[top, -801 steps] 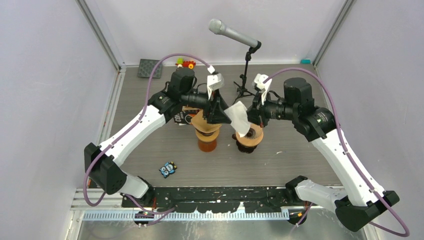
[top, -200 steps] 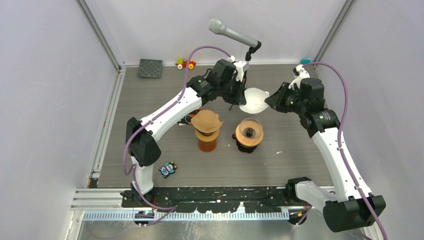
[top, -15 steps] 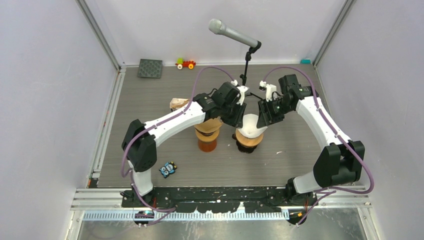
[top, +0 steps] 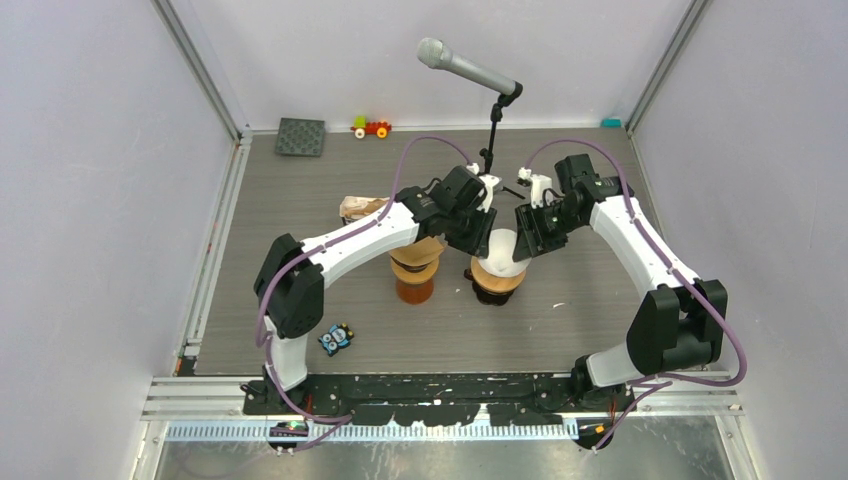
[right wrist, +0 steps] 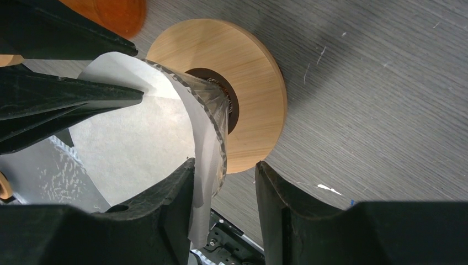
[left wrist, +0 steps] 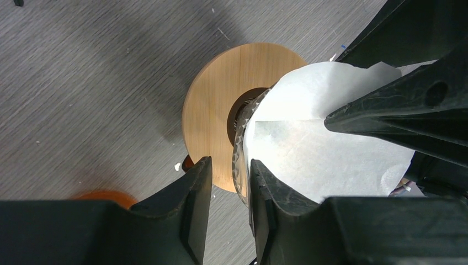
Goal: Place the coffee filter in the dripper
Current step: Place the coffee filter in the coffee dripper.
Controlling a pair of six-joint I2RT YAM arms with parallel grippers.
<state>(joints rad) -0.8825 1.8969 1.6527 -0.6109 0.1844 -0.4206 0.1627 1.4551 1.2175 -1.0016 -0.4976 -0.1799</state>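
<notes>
left claw [left wrist: 229, 165] and right claw [right wrist: 224, 165], both parted astride the dripper [right wrist: 248, 72] rim, should lift straight up without dragging the filter [left wrist: 309, 149] out

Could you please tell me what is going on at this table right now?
Two robot arms are seating a white coffee filter in the glass dripper, which stands on a round wooden base. The filter sits opened out inside the cone. The left claw and the right claw straddle the dripper's rim from opposite sides. Their jaws are apart and, as far as the wrist views show, neither pinches the paper. The filter looks placed, or nearly so.
</notes>
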